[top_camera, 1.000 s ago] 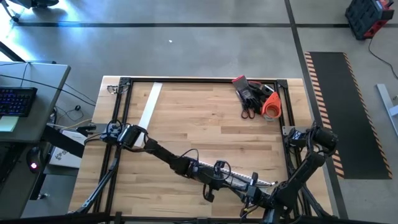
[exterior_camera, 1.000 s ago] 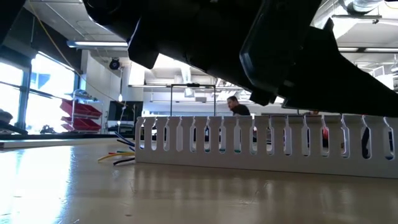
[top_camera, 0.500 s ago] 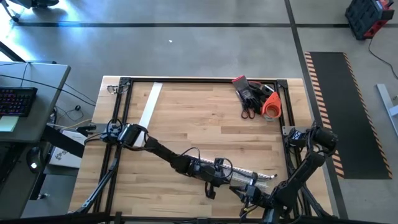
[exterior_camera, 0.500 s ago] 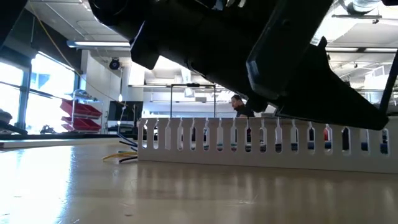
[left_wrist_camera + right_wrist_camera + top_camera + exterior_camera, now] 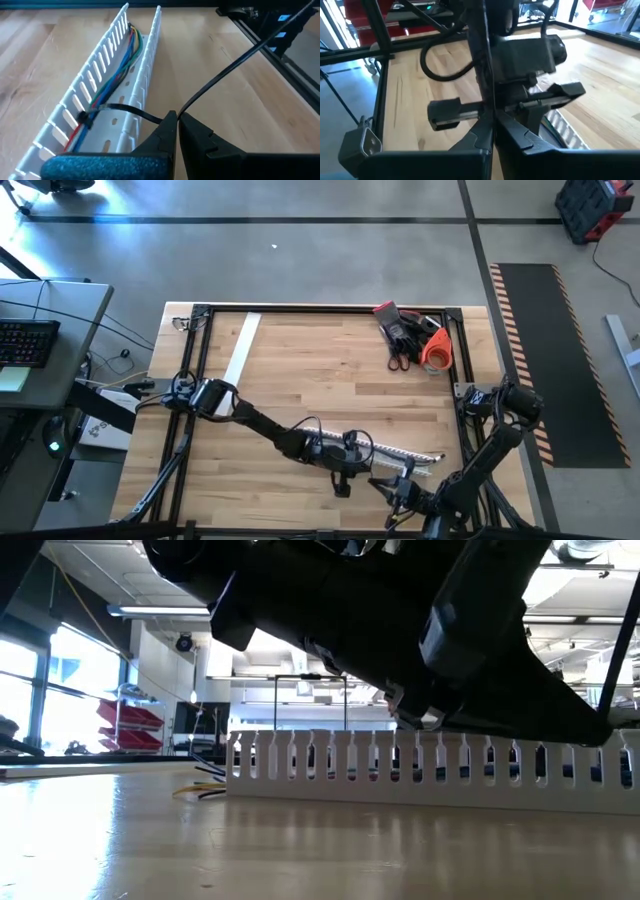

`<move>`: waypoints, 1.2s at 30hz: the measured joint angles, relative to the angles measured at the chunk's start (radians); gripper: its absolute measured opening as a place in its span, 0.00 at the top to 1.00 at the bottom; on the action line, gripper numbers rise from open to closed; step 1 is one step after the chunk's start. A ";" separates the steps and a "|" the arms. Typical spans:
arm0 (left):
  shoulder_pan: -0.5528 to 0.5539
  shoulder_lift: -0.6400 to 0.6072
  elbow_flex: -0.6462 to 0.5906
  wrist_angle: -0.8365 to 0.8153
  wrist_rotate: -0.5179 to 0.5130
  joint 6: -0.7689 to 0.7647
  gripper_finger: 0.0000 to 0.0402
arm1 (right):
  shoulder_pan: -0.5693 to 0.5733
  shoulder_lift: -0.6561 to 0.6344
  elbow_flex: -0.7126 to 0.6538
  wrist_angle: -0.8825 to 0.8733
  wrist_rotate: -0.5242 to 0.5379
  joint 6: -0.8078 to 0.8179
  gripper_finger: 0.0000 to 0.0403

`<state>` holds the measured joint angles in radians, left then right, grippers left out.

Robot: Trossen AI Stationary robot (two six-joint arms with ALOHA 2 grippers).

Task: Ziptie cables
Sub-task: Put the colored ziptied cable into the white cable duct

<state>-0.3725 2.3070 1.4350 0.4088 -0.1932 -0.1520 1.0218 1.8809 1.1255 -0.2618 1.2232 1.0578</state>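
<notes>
Wooden tabletop (image 5: 320, 370) with a black frame stands on a grey concrete floor; a desk with a keyboard (image 5: 22, 342) sits off its left side. At the table's far right corner lies a heap of red, black and orange tools (image 5: 410, 335), and a flat white strip (image 5: 241, 348) lies near the far left edge. A slotted white channel (image 5: 107, 95) lies on the near half of the table, between the two arms. The cables (image 5: 112, 67), coloured wires in red, blue, green and yellow, run along the inside of this channel; in the low view their ends (image 5: 200, 790) stick out of the channel's end onto the wood. A black ziptie (image 5: 120, 111) is looped around the bundle, and its tail crosses the channel wall to the left gripper (image 5: 176, 122). That gripper's fingers are closed together with the ziptie tail pinched between the tips, just beside the channel. The right gripper (image 5: 492, 125) is also closed tight, a thin black strand running up from between its tips; what that strand is cannot be told. It sits near the table's front edge, close to the left arm's wrist.
</notes>
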 joint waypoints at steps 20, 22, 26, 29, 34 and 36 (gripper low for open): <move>0.000 -0.148 0.008 -0.325 -0.009 0.086 0.74 | -0.001 -0.001 0.013 0.001 0.001 -0.047 1.00; 0.003 -0.147 0.008 -0.309 -0.014 0.101 0.76 | -0.001 -0.001 0.013 0.001 0.000 -0.051 1.00; 0.031 -0.142 0.008 -0.233 0.015 0.111 0.82 | -0.001 -0.001 0.013 0.001 -0.001 -0.053 1.00; 0.054 -0.125 0.008 -0.201 0.042 0.111 0.88 | -0.001 -0.001 0.013 0.001 -0.001 -0.053 1.00; 0.079 -0.083 0.008 -0.096 0.157 0.102 0.98 | -0.001 -0.001 0.013 0.001 0.000 -0.053 1.00; 0.080 -0.068 0.008 -0.082 0.172 0.095 0.99 | -0.001 -0.001 0.013 0.001 0.000 -0.056 1.00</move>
<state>-0.2928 2.2393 1.4426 0.3271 -0.0216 -0.0573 1.0210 1.8797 1.1389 -0.2604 1.2228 1.0017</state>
